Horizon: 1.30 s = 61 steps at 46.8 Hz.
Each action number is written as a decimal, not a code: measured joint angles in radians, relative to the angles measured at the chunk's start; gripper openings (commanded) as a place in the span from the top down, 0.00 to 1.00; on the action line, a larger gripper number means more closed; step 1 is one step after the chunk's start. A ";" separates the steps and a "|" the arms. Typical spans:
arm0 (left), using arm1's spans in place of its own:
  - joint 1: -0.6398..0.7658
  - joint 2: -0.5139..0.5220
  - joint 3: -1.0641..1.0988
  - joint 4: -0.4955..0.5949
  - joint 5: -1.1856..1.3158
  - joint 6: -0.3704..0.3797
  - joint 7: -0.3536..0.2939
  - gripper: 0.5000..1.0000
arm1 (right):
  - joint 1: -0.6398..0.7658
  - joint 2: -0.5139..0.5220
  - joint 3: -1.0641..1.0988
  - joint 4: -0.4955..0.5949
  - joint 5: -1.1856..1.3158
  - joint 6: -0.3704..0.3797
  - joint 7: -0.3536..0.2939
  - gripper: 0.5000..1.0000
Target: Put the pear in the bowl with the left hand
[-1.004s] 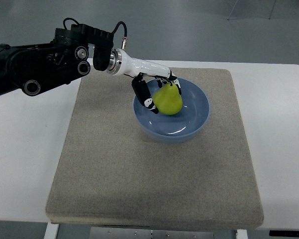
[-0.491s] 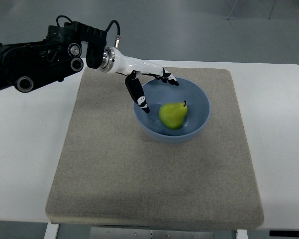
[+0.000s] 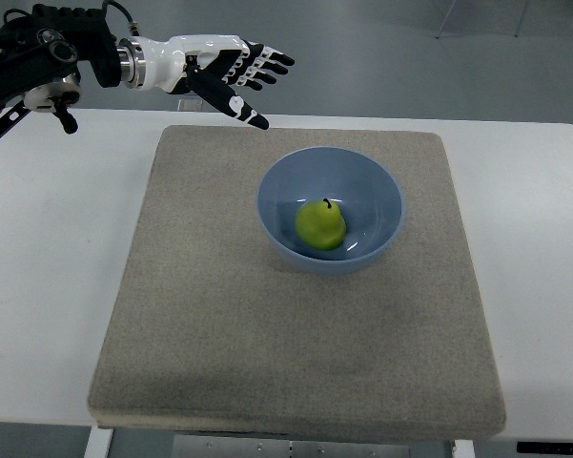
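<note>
A green pear (image 3: 320,226) lies inside the blue bowl (image 3: 378,185) near the middle of the beige mat. My left hand (image 3: 246,81) is above the mat's far left corner, up and to the left of the bowl and well apart from it. Its fingers are spread and hold nothing. The black left arm (image 3: 38,72) comes in from the upper left. The right arm is out of view.
The beige mat (image 3: 210,315) covers most of the white table (image 3: 48,286). The table's far edge runs just behind the mat, with grey floor beyond it.
My left hand let go of the pear, which now rests in the bowl. The hand opened, rose and drew back to the upper left, away from the bowl.
</note>
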 measured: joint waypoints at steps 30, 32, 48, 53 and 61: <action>0.237 -0.011 -0.277 0.328 -0.536 -0.119 0.005 0.01 | 0.000 0.000 0.000 0.000 0.000 0.000 0.000 0.15; 0.250 -0.012 -0.277 0.330 -0.570 -0.120 0.008 0.01 | -0.001 0.000 0.000 0.000 0.000 0.000 0.000 0.15; 0.318 -0.017 -0.281 0.343 -0.724 -0.121 0.148 0.01 | -0.001 0.000 0.000 0.000 0.000 0.000 0.000 0.15; 0.319 -0.017 -0.280 0.349 -0.795 -0.121 0.198 0.01 | -0.001 0.000 0.000 0.000 0.000 0.000 0.000 0.15; 0.320 -0.017 -0.286 0.349 -0.857 -0.120 0.238 0.01 | -0.001 0.000 0.000 0.000 0.000 0.000 0.000 0.15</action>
